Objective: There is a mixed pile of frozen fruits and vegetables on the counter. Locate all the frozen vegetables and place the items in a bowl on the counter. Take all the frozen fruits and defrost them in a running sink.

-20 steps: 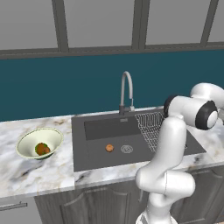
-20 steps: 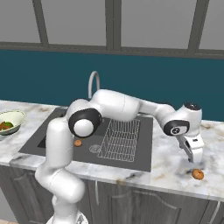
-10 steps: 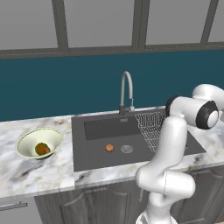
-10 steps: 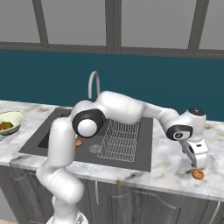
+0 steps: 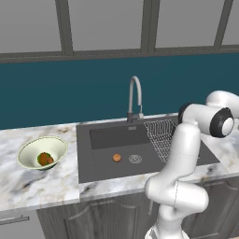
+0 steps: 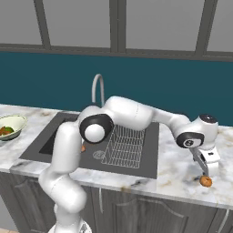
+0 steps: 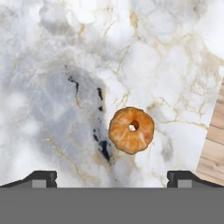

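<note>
Hand (image 6: 207,175) spread wide directly over orange donut (image 7: 131,130).

- Arm (image 6: 132,113) swung far right from base, upper links near level, elbow high.
- Wrist (image 6: 196,136) bent down at far right end; hand tilted slightly off vertical.
- Gripper (image 6: 205,175) pointing downward, low, fingertips close to surface.
- Jaws spread wide, nothing between them.
- Two dark fingertips (image 7: 41,177) at lower left and lower right corners of hand view, well apart.
- In left base view, shoulder and forearm links (image 5: 186,154) stacked upright at lower right, dark joint (image 5: 220,123) turned toward right edge.
</note>
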